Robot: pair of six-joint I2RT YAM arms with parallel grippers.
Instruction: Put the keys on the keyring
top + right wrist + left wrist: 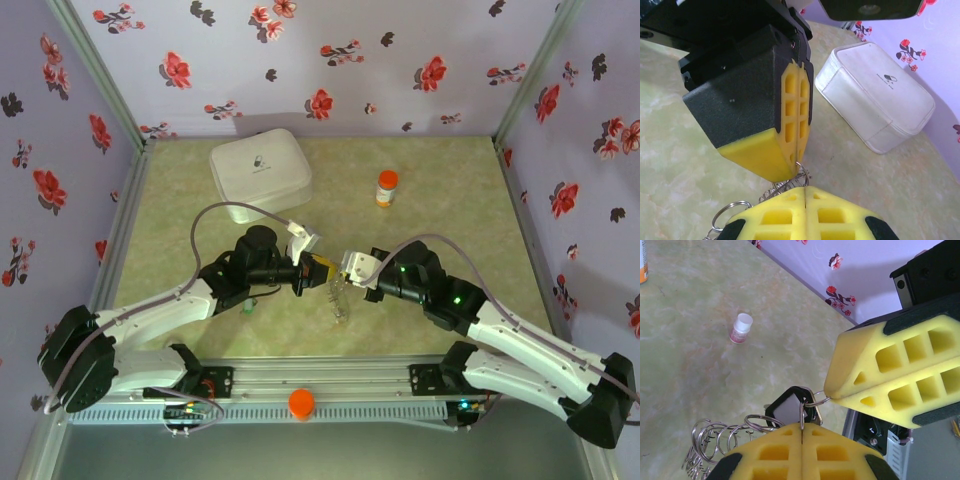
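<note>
Camera overhead: I see the left gripper (321,268) and right gripper (347,267) meeting tip to tip above the middle of the table (450,220). The keyring (340,305), a floppy chain of linked metal rings, hangs from that meeting point. A small green piece that I take for the green-headed key (247,308) lies on the table beside the left arm. The white case (262,170) and pill bottle (387,187) stand well apart at the far side. Left wrist camera: the left gripper (801,429) is clamped fully together, with a thin metal ring running edge-on into the seam between its yellow pads. The black-headed key (790,407) sits just above those tips, touching the ring. The right gripper (837,396) comes in from the right, closed narrow and pinching a small ring at the key's head. The rest of the keyring (715,440) trails off to the lower left. A small white-capped bottle (741,327) stands on the table beyond. Right wrist camera: the right gripper (805,192) is pressed closed below. The left gripper (796,167) comes down from above, also closed, the two tips almost touching. Loops of the keyring (730,212) show at the lower left, and the white case (880,95) lies behind.
</note>
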